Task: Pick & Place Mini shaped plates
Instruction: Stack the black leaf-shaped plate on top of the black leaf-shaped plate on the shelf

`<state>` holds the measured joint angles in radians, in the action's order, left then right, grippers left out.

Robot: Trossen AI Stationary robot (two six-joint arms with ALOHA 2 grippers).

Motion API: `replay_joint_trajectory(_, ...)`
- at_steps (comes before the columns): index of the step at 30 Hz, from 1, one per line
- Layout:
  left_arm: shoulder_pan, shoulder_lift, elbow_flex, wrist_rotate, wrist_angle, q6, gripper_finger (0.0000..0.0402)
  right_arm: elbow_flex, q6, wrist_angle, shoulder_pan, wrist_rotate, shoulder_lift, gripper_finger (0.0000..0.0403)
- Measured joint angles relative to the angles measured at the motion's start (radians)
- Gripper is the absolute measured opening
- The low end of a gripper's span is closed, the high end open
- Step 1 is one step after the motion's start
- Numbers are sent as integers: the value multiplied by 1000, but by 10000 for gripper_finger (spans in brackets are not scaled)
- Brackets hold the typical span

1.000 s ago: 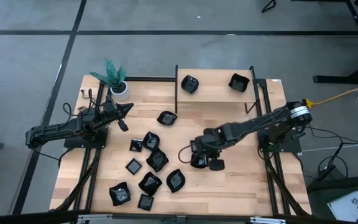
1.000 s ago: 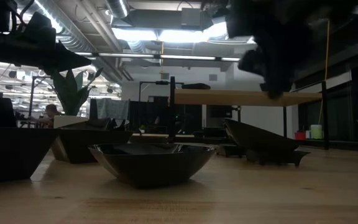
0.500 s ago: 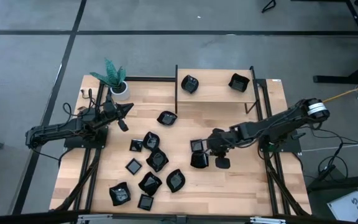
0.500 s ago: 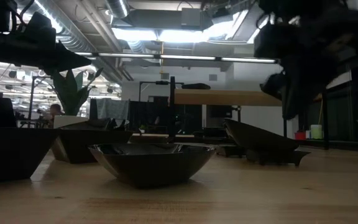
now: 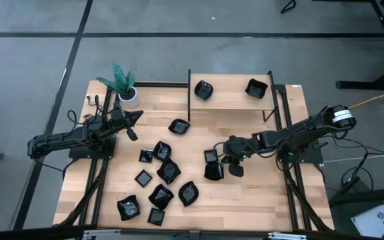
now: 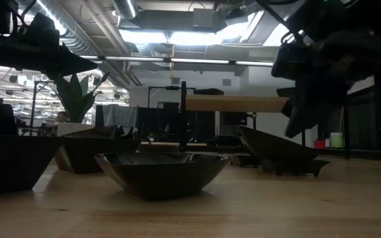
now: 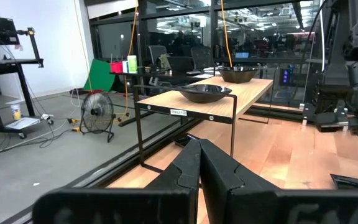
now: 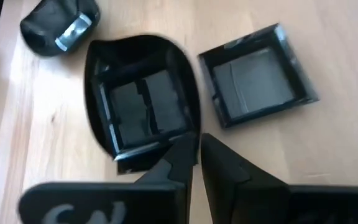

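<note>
Plates (image 5: 160, 175), black and glossy, lie scattered over the table's (image 5: 259, 193) left-middle; two more sit on the far shelf (image 5: 231, 93). The right gripper (image 5: 235, 160), fingers pressed together and empty, hovers just beside a rounded plate (image 8: 142, 106) and a square plate (image 8: 257, 74). The left gripper (image 5: 133, 124) waits pressed together near the potted plant (image 5: 122, 83).

Left foreground plate (image 6: 5, 162) edge-cropped
</note>
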<state>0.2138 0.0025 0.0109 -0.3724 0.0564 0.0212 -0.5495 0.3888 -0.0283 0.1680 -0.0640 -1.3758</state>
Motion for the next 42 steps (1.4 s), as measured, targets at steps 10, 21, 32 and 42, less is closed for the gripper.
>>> replay_joint_trajectory(10, 0, 0, 0, 0, 0, 0, 4, 0, 51, 2, -15, -35, -39, 33)
replay_joint_trajectory(21, 0, 0, 0, 0, 0, 0, 4, -1, 49, -48, -15, -69, -64, 34)
replay_joint_trajectory(32, 0, 0, 0, 0, 0, 0, 4, -1, 45, -48, -15, -44, -64, 126)
replay_joint_trajectory(42, 0, 0, 0, 0, 0, 0, 4, -2, 17, -48, -15, -42, -81, 140)
